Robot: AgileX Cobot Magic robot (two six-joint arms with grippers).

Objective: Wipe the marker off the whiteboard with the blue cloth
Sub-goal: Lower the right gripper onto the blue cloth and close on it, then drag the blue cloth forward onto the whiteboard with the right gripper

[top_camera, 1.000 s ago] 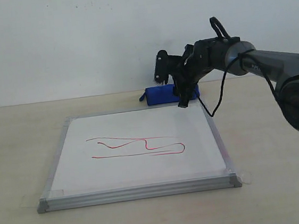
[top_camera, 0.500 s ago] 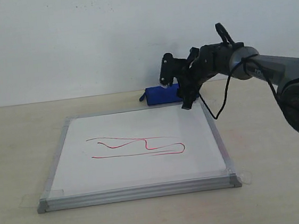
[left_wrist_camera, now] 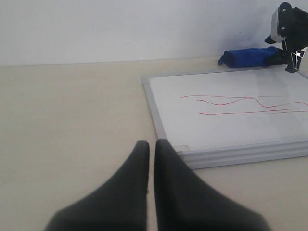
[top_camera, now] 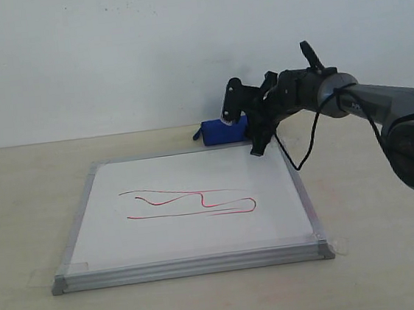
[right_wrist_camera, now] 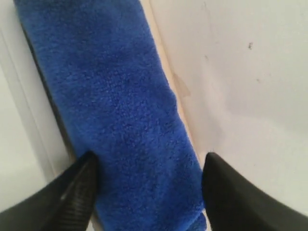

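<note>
The whiteboard (top_camera: 195,178) lies flat on the table with the red marker (top_camera: 197,203) scribble across its middle. Behind its far edge, against the wall, lies the blue cloth (top_camera: 223,132) as a rolled bundle. My right gripper (top_camera: 243,130) is open and straddles the cloth's right end. In the right wrist view the cloth (right_wrist_camera: 115,96) fills the gap of the right gripper (right_wrist_camera: 149,163), one finger on each side. My left gripper (left_wrist_camera: 152,144) is shut on nothing, well above the table, with the board ahead and to its right.
A pale wall rises right behind the cloth. The tabletop (top_camera: 20,211) is light wood, bare to the left, right and front of the board. Clear tape (top_camera: 40,276) sticks out at the board's front corners.
My right gripper has shifted slightly right and back, settling lower round the cloth's end. The board, scribble and cloth have not moved.
</note>
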